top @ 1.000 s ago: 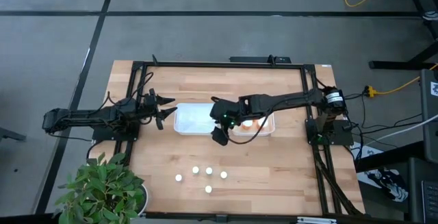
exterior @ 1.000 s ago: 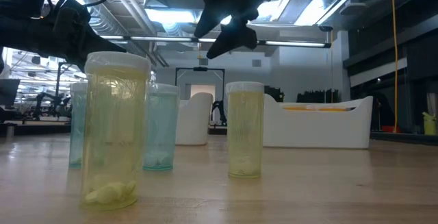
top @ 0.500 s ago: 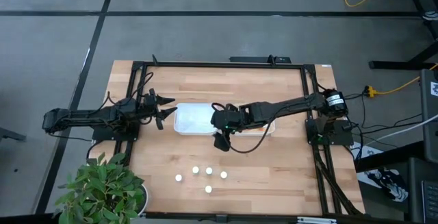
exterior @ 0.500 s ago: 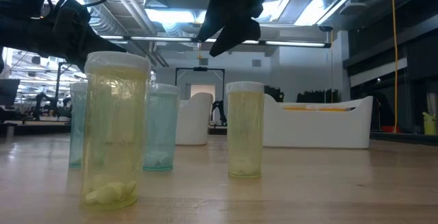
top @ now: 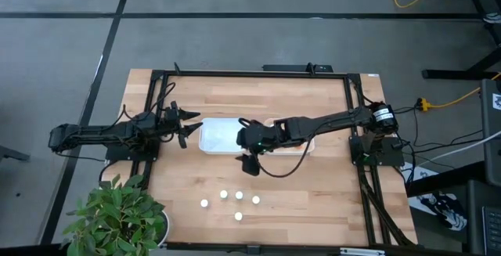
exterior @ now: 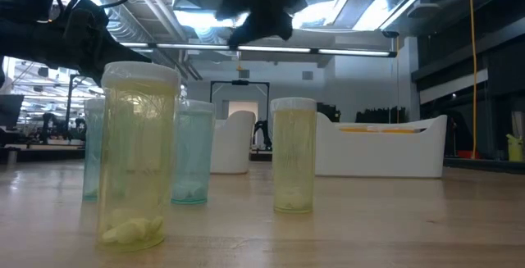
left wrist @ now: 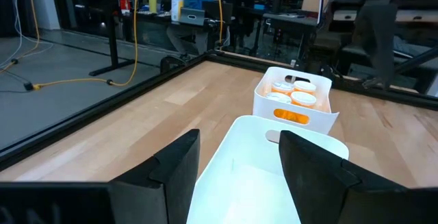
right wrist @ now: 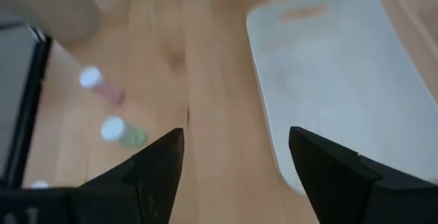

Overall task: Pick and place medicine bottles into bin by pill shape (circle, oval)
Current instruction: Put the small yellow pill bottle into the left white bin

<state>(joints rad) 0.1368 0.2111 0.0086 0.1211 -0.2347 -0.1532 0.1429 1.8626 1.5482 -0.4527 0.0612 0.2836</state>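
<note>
Several small pale bottles with white caps (top: 239, 196) stand upright on the table near its front edge; in the low view they show close up (exterior: 293, 155). Orange bottles (left wrist: 293, 95) stand in the right white bin (top: 307, 148). The left white bin (top: 218, 137) holds nothing that shows. My right gripper (top: 249, 164) is open and empty, above the table just in front of the bins and behind the pale bottles; its wrist view shows two of them (right wrist: 123, 132). My left gripper (top: 188, 126) is open and empty at the left bin's left end.
A potted plant (top: 117, 217) stands at the table's near left corner. Black frame rails (top: 153, 115) run along the table's edges. Bare wood lies between the bins and the pale bottles and to the right of them.
My right gripper has gone from over the bins toward the table's near edge and a little to the left, staying open and empty. The bottles and bins have kept still.
</note>
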